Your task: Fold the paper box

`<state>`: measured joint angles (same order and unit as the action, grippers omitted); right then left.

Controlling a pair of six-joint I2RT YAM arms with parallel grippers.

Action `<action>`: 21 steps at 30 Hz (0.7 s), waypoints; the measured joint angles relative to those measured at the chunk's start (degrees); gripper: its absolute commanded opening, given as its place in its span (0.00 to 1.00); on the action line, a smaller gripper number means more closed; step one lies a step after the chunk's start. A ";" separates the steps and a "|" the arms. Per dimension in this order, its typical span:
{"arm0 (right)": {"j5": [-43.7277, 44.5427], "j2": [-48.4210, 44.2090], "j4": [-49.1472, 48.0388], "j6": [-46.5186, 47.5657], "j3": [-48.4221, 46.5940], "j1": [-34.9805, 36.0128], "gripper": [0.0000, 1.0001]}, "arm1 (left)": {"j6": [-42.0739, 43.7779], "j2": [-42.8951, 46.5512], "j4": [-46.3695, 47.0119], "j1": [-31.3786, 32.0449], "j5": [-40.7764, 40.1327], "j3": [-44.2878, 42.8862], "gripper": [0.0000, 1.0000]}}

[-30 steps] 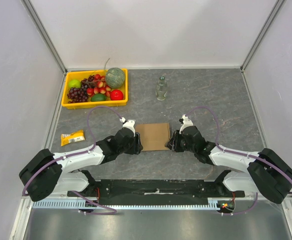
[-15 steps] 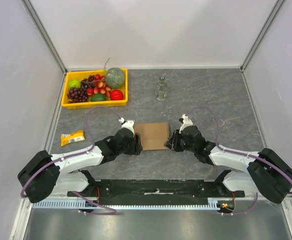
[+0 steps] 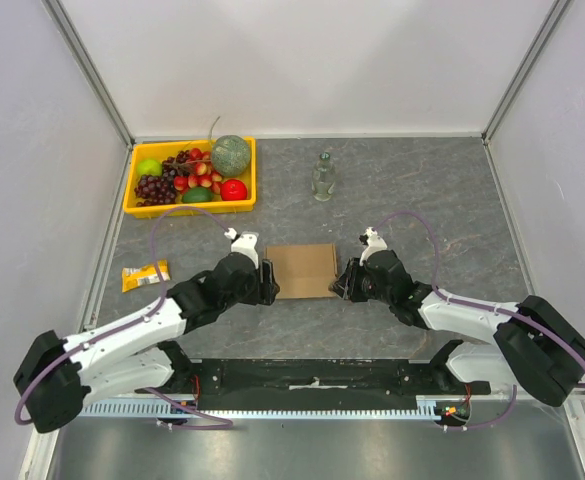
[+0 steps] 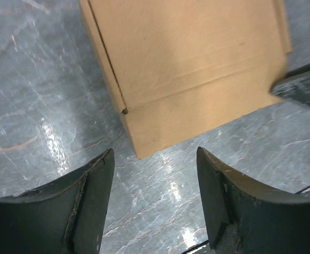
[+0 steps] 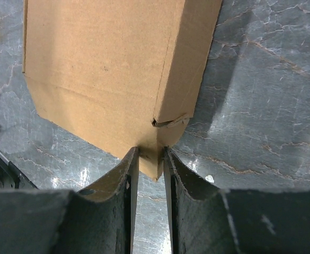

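Note:
The paper box (image 3: 305,271) is a small flat brown cardboard mailer lying between both arms in the middle of the table. My right gripper (image 5: 150,156) is shut on the box's (image 5: 112,69) near corner, with the cardboard edge pinched between its fingers (image 5: 128,174). In the top view that gripper (image 3: 344,285) sits at the box's right edge. My left gripper (image 4: 155,159) is open with only bare table between its jaws, just short of the box's (image 4: 186,58) corner. From above, the left gripper (image 3: 268,283) stands off the box's left edge.
A yellow tray (image 3: 130,193) of fruit stands at the back left. A small glass bottle (image 3: 322,177) is upright behind the box. A yellow snack packet (image 3: 146,274) lies at the left edge. Grey walls close in the table on three sides.
My left gripper has let go of the box's left edge, opened wider and drawn back to the left. The right gripper and the box have stayed put.

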<state>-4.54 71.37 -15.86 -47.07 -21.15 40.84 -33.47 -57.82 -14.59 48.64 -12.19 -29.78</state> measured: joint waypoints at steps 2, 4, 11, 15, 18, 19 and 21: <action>-0.07 0.04 0.00 0.04 0.00 -0.15 0.31 | 0.68 2.27 -1.27 0.00 -0.52 -1.73 0.63; -0.15 0.15 0.00 0.09 0.00 -0.22 0.31 | 1.92 3.65 -1.77 -0.02 -1.42 -4.33 0.59; -0.22 0.83 0.00 0.15 -0.33 -0.52 0.31 | 9.16 -2.16 3.06 -4.72 -0.72 -14.56 0.44; -0.22 1.46 -0.26 0.17 -0.96 -0.57 0.31 | 12.24 -10.75 7.63 -11.61 5.11 -17.64 0.43; -0.24 2.14 -0.55 0.17 -1.29 -0.57 0.31 | 14.36 -17.49 8.70 -14.62 8.50 -21.05 0.40; -0.31 2.40 -0.83 0.20 -1.36 -0.57 0.31 | 14.88 -19.28 8.81 -14.93 9.51 -22.34 0.39; -0.63 2.93 -1.16 0.20 -1.53 -0.59 0.31 | 16.11 -23.58 9.22 -15.04 12.00 -25.99 0.38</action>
<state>-5.17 74.30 -17.02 -46.87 -22.68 40.25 -17.37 -81.41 -5.37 33.61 -0.19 -55.77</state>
